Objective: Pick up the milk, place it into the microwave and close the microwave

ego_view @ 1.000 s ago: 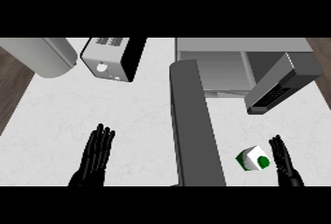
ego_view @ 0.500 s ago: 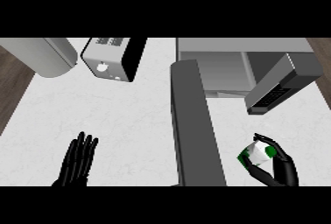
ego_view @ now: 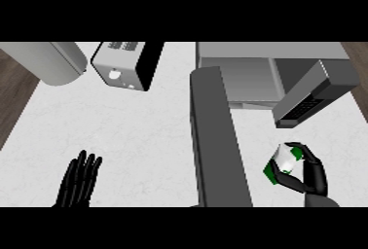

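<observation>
Milk (ego_view: 282, 165) — white-and-green carton, tilted — clasped in right robot hand (ego_view: 307, 176).

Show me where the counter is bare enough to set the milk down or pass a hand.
Widest bare patch: between the toaster, microwave door and left hand. Crowded right of the door, where the right hand holds the milk below the microwave.

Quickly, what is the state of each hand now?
Left hand: open, fingers straight, holding nothing.
Right hand: shut on the milk carton.
</observation>
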